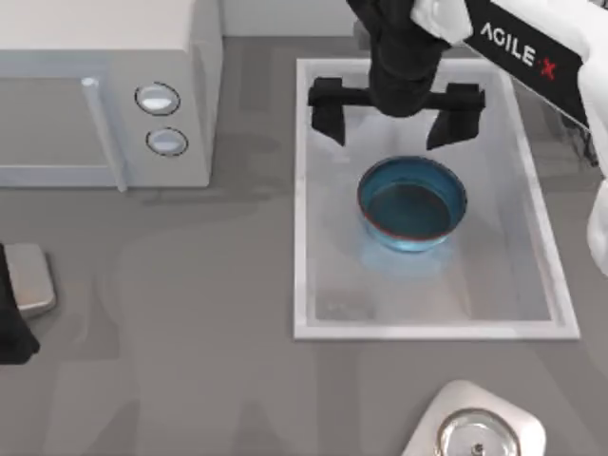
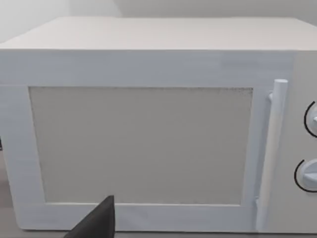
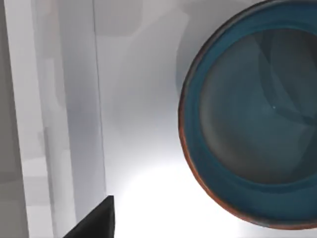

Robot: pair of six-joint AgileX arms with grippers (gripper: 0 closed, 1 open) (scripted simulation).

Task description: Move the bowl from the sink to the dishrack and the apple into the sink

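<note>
- Microwave point(image 1: 104, 95) stands at the tabletop's point(image 1: 190, 285) left, my left claw point(image 1: 11, 328) parked below it; I cannot tell its state.
- Bowl point(image 1: 412, 204) sits mid-sink point(image 1: 313, 237).
- My right claw point(image 1: 394, 119) hovers spread wide, just beyond the rim, probably ready to straddle it.

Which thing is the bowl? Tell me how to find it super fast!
Look at the big white sink on the right half of the table, beside the white microwave. The bowl sits inside it, just below the right gripper, whose fingers are spread open over the basin. It is round, deep blue and has a thin reddish-brown rim; everything around it is white or grey.
</note>
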